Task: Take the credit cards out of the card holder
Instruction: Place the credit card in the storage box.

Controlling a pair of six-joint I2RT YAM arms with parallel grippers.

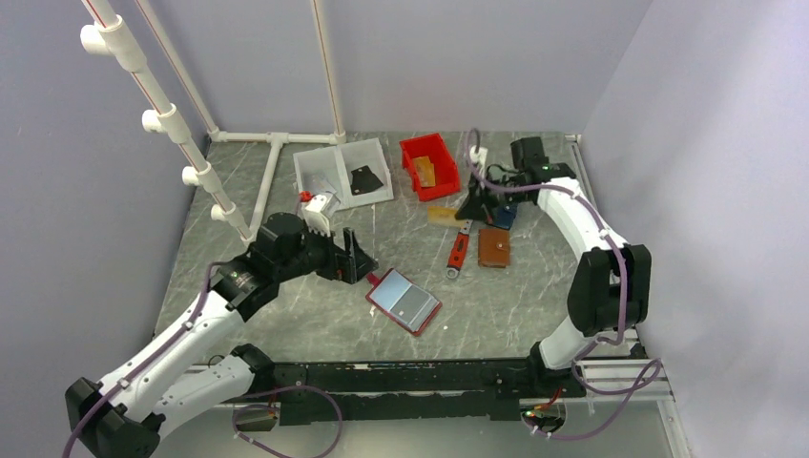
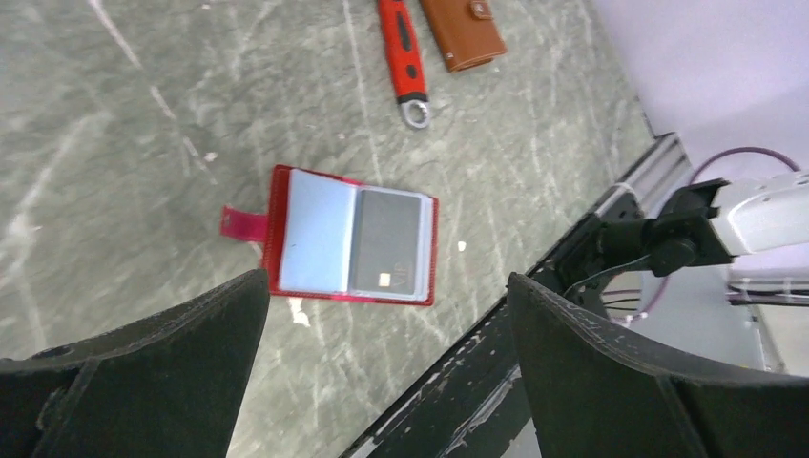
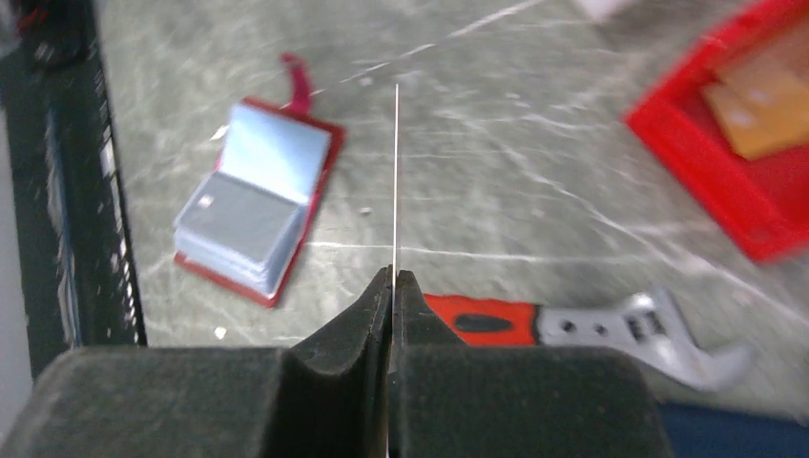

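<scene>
Card holder (image 1: 404,301): lies open, pale inside up, mid-table (image 1: 534,315), strap tab toward left gripper (image 1: 358,260), whose jaws stand wide apart just beside it. Wrist views show us 1 grey chip card (image 2: 386,243) in the half away from the tab; top view gives only a grey patch. Right gripper (image 3: 393,277) pinches 1 tan-orange card (image 1: 441,216), edge-on in its own view. We count 1 wrench (image 1: 458,252), 1 brown wallet (image 1: 493,247), 1 red bin (image 1: 448,167).

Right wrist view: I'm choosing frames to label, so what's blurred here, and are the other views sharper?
Right wrist: red bin and wrench soft, card holder slightly blurred, credit card only an edge-on line; left wrist: card holder crisp; top external: evenly lit, sharp.
</scene>
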